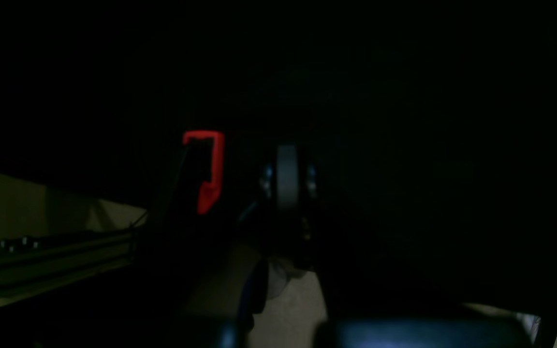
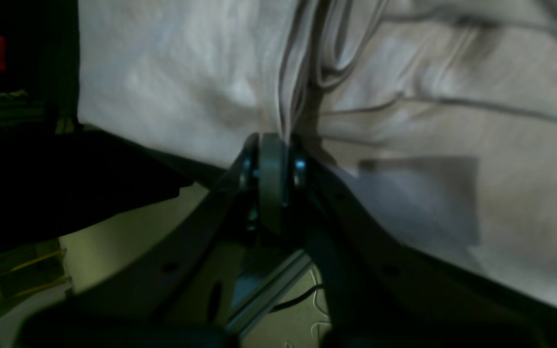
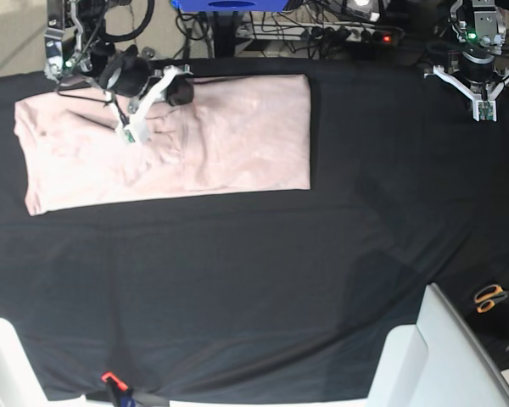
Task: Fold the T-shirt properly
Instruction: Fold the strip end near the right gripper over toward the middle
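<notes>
Your T-shirt (image 3: 165,148) lies flat on the black table cover (image 3: 254,280), toward the far left of the base view, spread as a long pale pink rectangle with light wrinkles and its far edge near the cover's far border. Your right gripper (image 3: 157,103) sits on the shirt's far edge, left of the middle; in the right wrist view its jaws are closed together on a bunch of the fabric (image 2: 288,96), with folds running up and away from the pinch point. You can see the cloth pulled into creases around that grip, while the right part of the shirt lies fairly smooth. Your left gripper (image 3: 479,93) is well apart from the shirt, at the far right corner of the cover, touching no fabric; its wrist view is very dark, but the jaws (image 1: 286,176) show pressed together with nothing between them. Orange-handled scissors (image 3: 492,297) lie off the cover's right edge, near a white panel (image 3: 450,356).
</notes>
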Available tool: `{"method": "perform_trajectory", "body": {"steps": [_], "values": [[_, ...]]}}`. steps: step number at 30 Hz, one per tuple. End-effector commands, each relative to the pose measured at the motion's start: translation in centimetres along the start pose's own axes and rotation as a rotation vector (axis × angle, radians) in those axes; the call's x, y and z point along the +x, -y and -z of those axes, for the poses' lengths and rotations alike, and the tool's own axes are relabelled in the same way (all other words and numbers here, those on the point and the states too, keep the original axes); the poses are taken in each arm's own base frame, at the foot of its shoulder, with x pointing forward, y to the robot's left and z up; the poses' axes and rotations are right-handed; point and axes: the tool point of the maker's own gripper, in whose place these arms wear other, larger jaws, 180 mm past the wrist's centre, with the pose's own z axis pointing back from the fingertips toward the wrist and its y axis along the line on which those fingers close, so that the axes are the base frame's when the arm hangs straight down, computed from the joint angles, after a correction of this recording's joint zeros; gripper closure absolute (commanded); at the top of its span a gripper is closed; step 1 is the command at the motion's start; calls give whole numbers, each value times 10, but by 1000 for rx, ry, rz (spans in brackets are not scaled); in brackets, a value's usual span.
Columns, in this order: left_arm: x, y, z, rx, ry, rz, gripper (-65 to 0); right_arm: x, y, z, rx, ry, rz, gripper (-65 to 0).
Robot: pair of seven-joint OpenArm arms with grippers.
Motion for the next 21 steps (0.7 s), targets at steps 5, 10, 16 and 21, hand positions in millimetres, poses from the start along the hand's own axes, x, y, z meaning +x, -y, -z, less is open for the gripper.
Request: {"method": "perform_trajectory", "body": {"steps": [5,10,16,21], "values": [[8,-8,0,15,30,7,0,11,11,-4,-72,40,92,-191],[8,-8,0,15,30,7,0,28,6,-19,-101,104,73,-333],[8,-7,-1,15,29,5,0,51,-15,-37,-78,146,-95,-270],[4,1,-2,10,21,-10,0,76,-62,-8,51,90,-329,-144]]}}
